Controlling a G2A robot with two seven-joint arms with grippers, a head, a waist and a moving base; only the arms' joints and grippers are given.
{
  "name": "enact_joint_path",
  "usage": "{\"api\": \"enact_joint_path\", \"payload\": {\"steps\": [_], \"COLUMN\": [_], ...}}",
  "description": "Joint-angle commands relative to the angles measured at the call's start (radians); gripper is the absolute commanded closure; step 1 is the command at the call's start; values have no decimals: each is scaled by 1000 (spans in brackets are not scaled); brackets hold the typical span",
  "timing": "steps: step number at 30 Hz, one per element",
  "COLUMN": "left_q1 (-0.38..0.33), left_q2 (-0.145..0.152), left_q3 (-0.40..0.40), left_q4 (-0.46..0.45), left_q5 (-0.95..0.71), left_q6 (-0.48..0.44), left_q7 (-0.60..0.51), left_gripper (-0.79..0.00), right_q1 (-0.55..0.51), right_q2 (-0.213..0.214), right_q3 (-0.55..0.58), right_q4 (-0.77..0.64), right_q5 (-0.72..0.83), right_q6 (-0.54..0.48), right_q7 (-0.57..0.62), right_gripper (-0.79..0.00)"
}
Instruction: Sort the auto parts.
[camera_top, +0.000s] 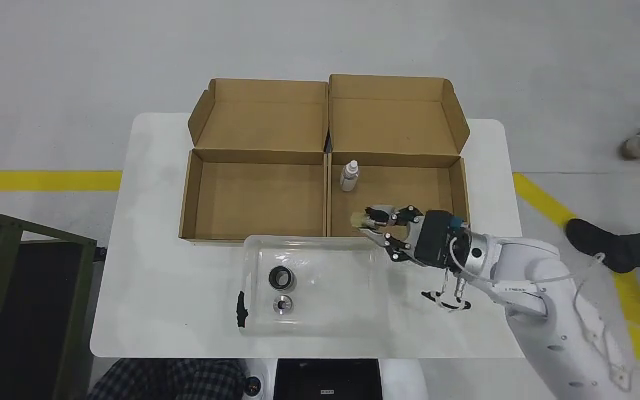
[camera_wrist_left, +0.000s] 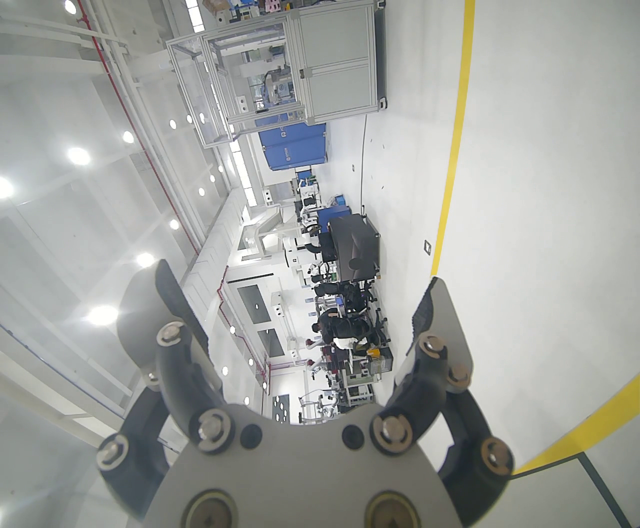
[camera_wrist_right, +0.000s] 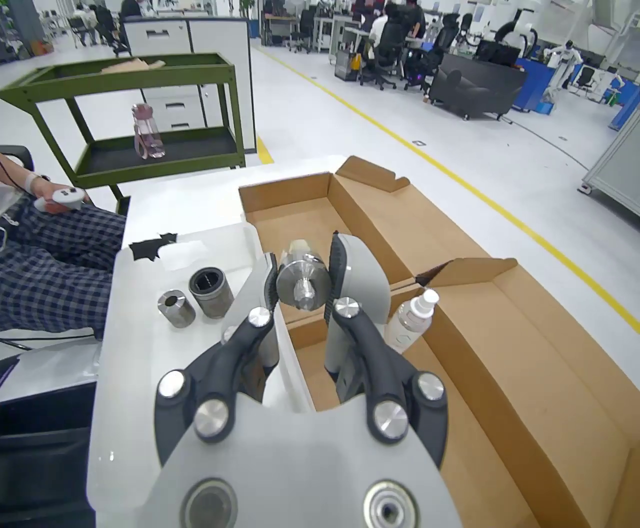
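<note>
My right gripper (camera_wrist_right: 301, 282) is shut on a silver metal cylinder part (camera_wrist_right: 301, 280), held in the air over the near wall of the right cardboard box (camera_top: 445, 190); in the top view this right gripper (camera_top: 381, 226) sits at the box's front edge, with the part (camera_top: 362, 214) at its tip. Two metal parts lie in the clear plastic tray (camera_top: 360, 310): a dark ringed bushing (camera_top: 281, 277) and a silver cylinder (camera_top: 283, 305). In the right wrist view they are the bushing (camera_wrist_right: 211, 293) and the cylinder (camera_wrist_right: 175, 308). My left gripper (camera_wrist_left: 302, 310) is open, pointing at the hall.
A white spray bottle (camera_top: 349, 175) stands in the right box, also seen as the bottle (camera_wrist_right: 411, 320). The left cardboard box (camera_top: 255, 195) holds nothing. A black scrap (camera_top: 240, 308) lies by the tray's left side. A person's hand (camera_wrist_right: 55, 196) holds a controller beside the table.
</note>
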Motion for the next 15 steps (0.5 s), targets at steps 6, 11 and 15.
{"api": "enact_joint_path", "payload": {"steps": [6,11,15], "left_q1": [0,0,0], "left_q2": [0,0,0], "left_q3": [0,0,0], "left_q4": [0,0,0], "left_q5": [0,0,0], "left_q6": [0,0,0], "left_q7": [0,0,0], "left_gripper": [-785,-785,-785], "right_q1": [78,151,204], "right_q2": [-1,-4,-9], "right_q3": [-29,-67,-111], "right_q4": [39,71,98], "right_q5": [20,21,-1], "right_q6": [51,62,90], "right_q7": [196,310,390], "right_gripper": [0,0,0]}}
